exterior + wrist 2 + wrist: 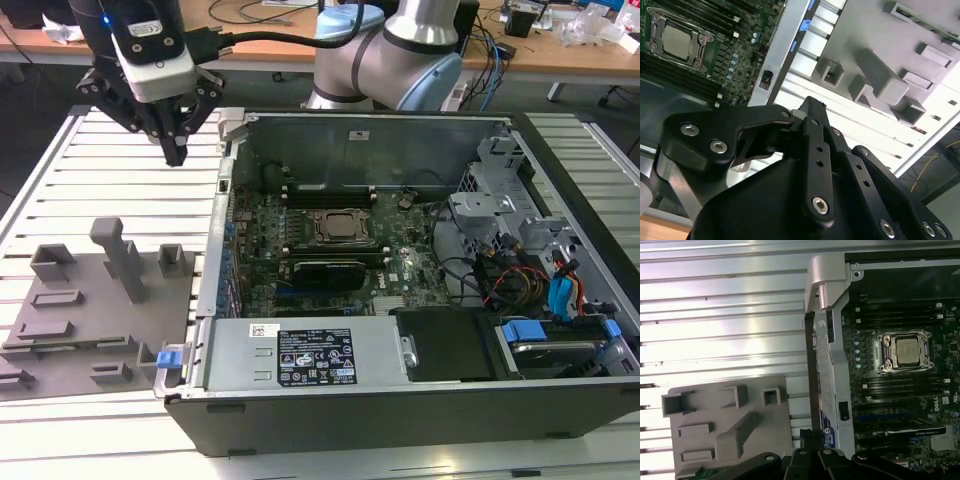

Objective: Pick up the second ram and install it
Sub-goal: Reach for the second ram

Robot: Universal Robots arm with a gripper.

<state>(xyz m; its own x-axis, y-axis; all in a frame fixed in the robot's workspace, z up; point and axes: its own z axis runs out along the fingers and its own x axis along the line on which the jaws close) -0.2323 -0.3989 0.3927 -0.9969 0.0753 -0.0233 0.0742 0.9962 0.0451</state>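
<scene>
Black tool [177,154] hovers over ribbed metal desk [60,190], fingers pressed together. Matte grey blocky tray [100,322] below. Open steel case [360,120], green motherboard [256,230].

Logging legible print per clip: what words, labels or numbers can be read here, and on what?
Black label on the grey cover: too small to read.
Small white label beside it: too small.
Blue sticker on the case edge: blurred.
White print on the motherboard: blurred.
No text can be quoted.
</scene>
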